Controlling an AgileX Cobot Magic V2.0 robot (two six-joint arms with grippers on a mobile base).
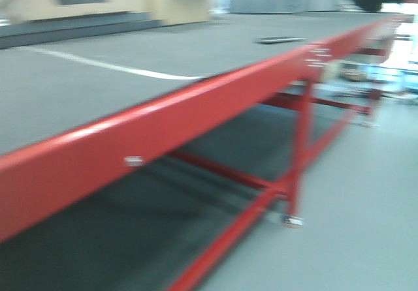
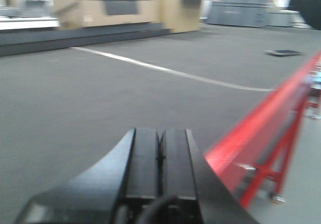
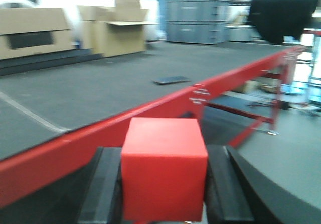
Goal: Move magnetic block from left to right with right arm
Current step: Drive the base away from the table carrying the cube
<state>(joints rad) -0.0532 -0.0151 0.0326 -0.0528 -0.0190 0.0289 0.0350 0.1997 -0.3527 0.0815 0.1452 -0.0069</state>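
Block location first: magnetic block (image 3: 164,166) is pinched btwn the two dark fingers (image 3: 106,184) of the right tool (image 3: 163,156), one finger against each side face. No gap is seen btwn block and tool, so no approach is needed. The move turns instead on where the surface (image 3: 100,91) lies. In the right wrist view the red edge strip (image 3: 75,151) runs across just behind the block, w/ the grey surface beyond it, ahead and to the left. The block is thus judged to hang at or outside that edge, resting on nothing, but its underside is hidden, so this can't be confirmed. Left tool (image 2: 160,133) is pressed together and empty, over the surface near the strip. Set-down on the right side is judged not yet done.
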